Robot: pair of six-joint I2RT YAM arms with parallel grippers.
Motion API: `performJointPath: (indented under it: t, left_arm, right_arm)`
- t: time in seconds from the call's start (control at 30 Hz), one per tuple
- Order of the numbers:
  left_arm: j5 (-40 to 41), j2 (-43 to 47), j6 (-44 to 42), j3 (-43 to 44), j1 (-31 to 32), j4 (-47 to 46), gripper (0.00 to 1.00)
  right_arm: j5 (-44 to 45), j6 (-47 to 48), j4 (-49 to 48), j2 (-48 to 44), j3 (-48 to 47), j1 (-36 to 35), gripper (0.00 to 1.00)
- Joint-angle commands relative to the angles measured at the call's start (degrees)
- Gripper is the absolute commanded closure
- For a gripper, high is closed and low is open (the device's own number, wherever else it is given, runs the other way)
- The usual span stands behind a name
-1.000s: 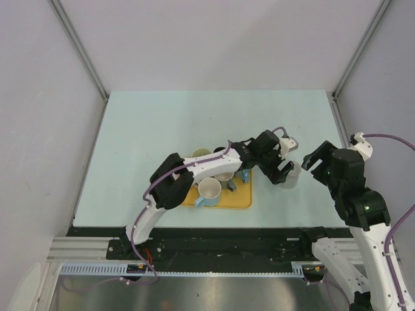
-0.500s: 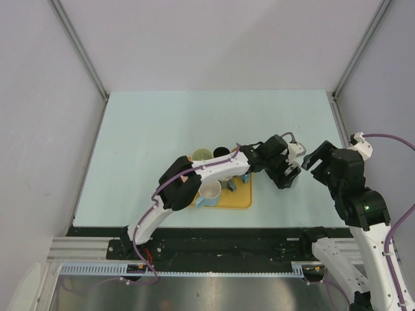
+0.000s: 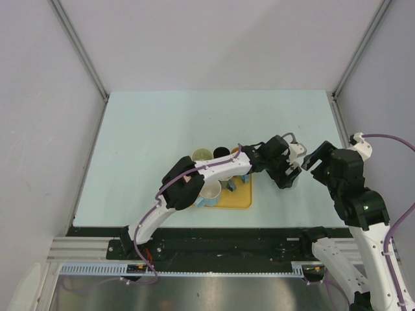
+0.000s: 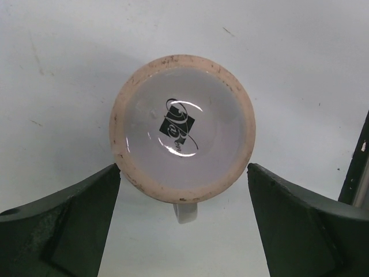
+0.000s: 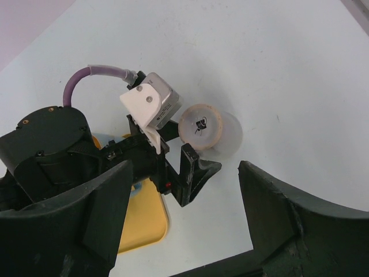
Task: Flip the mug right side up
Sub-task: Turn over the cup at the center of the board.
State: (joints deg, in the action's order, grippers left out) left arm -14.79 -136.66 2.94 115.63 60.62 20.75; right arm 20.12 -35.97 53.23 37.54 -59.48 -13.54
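- Pale desk: the work sits centre-right in the top view, just right of the yellow tray.
- Left arm reaches over the tray. Its jaws are wide open either side of the mug, not clamped.
- Right arm, lower right: jaws open, holding nothing.
- White mug: upside down on the desk, base up, handle towards the bottom of the left wrist view.
- I judge this pre-grasp. Next I'd close on the body, lift, then roll it half a turn.
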Motion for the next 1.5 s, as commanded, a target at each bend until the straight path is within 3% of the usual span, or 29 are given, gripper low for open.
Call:
performJointPath:
  t: [0.0,0.03,0.07,0.1,0.17,0.3,0.47,0.7,0.77,0.8,0.97,1.23,1.47]
  left_arm:
    - [-0.86,0.17,-2.76,1.61,-0.15,-0.27,0.05]
    - [14.63,0.17,-2.76,1.52,-0.24,-0.36,0.0]
    - [-10.01,0.17,-2.76,1.44,-0.24,-0.36,0.75]
    - [-10.35,0.25,-15.12,1.44,-0.15,-0.28,0.78]
    - [-10.26,0.43,-15.24,1.17,-0.15,-0.36,0.87]
    - [-10.44,0.96,-15.33,0.65,-0.15,-0.36,0.91]
    - [-10.53,0.96,-14.98,0.73,-0.15,-0.36,0.85]
    - [-10.97,0.78,-14.72,0.91,-0.24,-0.36,0.85]
    - [-10.97,0.87,-14.89,0.91,-0.24,-0.36,0.9]
    - [-10.97,0.87,-14.81,0.91,-0.24,-0.36,0.99]
    - [-11.23,2.97,-11.65,-0.23,-0.41,-1.06,1.0]
    - [-12.63,13.34,3.2,-13.32,-2.25,-16.25,1.0]
    - [-16.5,21.34,20.42,-24.92,-5.51,-38.64,1.0]
  right_arm:
    - [1.06,0.63,-1.73,-0.45,0.24,-0.17,0.21]
    - [1.06,0.63,-1.82,-0.45,0.33,-0.17,0.21]
    - [1.06,0.72,-1.82,-0.45,0.33,-0.17,0.21]
    - [1.06,0.55,-1.99,-0.45,0.42,-0.26,0.21]
    - [1.06,0.55,-1.9,-0.45,0.51,-0.17,0.21]
    - [0.98,0.55,-2.08,-0.54,0.68,-0.17,0.21]
    - [0.89,0.46,-2.08,-0.62,0.77,-0.08,0.21]
    - [1.32,0.63,-2.08,-0.8,1.21,-0.08,0.21]
    - [1.24,0.63,-2.08,-0.98,1.3,-0.08,0.21]
    - [1.24,0.63,-2.08,-0.89,1.3,-0.08,0.21]
    - [1.33,1.16,-2.61,-1.42,1.3,-0.08,0.22]
    - [-0.69,0.99,-3.84,-3.52,-0.54,-0.08,0.21]
    - [-1.49,2.39,-3.75,-6.42,-2.65,-0.17,0.21]
